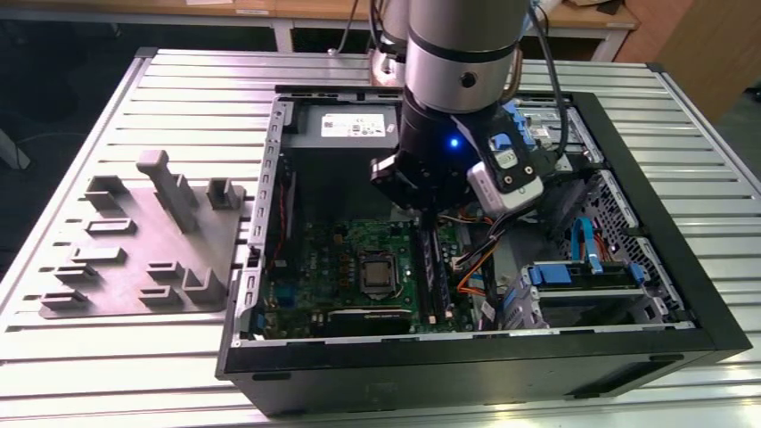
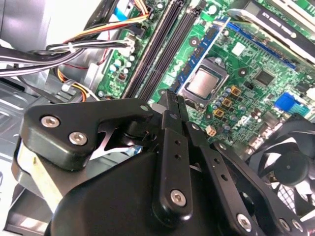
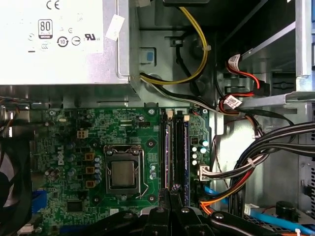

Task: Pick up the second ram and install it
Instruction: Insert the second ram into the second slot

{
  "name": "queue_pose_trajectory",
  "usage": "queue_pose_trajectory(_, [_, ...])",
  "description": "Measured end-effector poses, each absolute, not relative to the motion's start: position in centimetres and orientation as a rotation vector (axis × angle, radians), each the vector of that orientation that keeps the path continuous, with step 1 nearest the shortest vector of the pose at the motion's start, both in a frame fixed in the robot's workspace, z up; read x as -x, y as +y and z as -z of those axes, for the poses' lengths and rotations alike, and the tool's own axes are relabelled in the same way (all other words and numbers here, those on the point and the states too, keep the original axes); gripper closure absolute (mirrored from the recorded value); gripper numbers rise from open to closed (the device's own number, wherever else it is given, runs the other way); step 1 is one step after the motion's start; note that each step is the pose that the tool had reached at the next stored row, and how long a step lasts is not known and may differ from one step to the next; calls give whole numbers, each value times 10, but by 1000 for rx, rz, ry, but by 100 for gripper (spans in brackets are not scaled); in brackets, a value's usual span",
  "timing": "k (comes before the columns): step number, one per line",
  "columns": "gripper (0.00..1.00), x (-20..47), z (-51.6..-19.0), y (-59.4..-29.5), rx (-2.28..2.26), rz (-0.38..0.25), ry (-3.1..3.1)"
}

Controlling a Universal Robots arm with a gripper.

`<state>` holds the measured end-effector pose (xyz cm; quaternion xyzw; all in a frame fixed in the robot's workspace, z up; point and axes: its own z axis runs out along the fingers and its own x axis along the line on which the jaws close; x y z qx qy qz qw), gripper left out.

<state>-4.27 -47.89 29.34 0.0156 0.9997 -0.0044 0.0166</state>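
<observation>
The second ram [image 3: 167, 147] is a long dark stick held in my gripper above the green motherboard [image 3: 74, 142], right beside the CPU socket [image 3: 122, 173]. In the exterior view it runs lengthwise below the arm, ram [image 1: 436, 272]. My gripper [image 1: 422, 214] is lowered into the open computer case, directly over the stick's far end. In both wrist views the black fingers are closed on the thin stick, gripper [image 2: 172, 98] and gripper [image 3: 172, 189].
Another blue stick [image 3: 186, 147] stands two slots over. Cable bundles [image 3: 256, 162] and the drive cage [image 1: 589, 276] crowd one side, and the grey power supply [image 1: 345, 125] sits at the case's far end. A grey tray [image 1: 143, 241] with upright blocks lies outside the case at the exterior view's left.
</observation>
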Motion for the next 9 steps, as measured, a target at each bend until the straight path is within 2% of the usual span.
queue_pose_trajectory(9, [89,42,-287,-479,-44,13,3108])
